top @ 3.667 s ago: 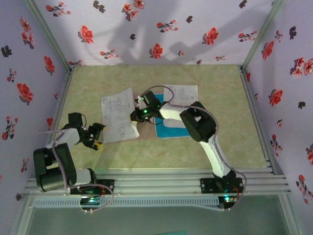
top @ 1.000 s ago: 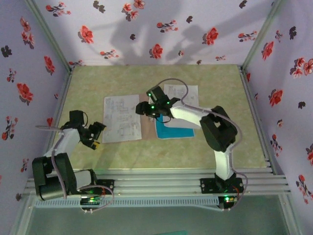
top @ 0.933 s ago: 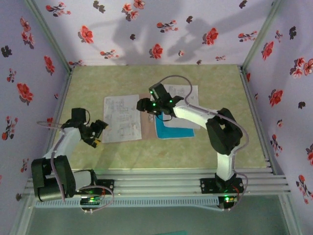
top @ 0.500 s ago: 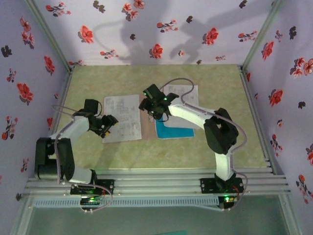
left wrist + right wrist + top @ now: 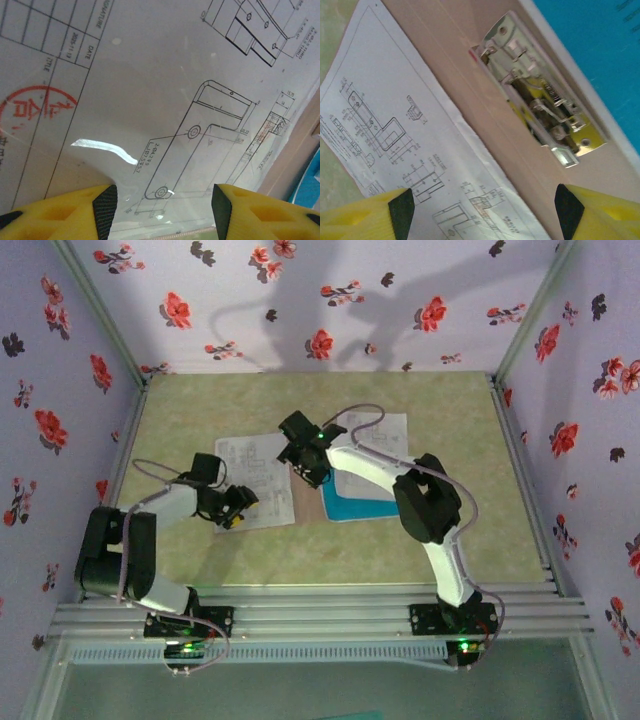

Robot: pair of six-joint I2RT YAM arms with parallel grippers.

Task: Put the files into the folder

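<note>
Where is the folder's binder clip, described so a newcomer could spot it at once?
Find the tan folder lying flat, with a white drawing sheet over one side and a cyan sheet on the other. On the bare tan strip between them sits the binder clip: the only shiny metal, raised part among flat papers.

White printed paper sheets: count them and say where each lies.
2. The left white sheet overlaps the tan card folder; the far white sheet lies behind the cyan-blue sheet. Others may be hidden.
</note>
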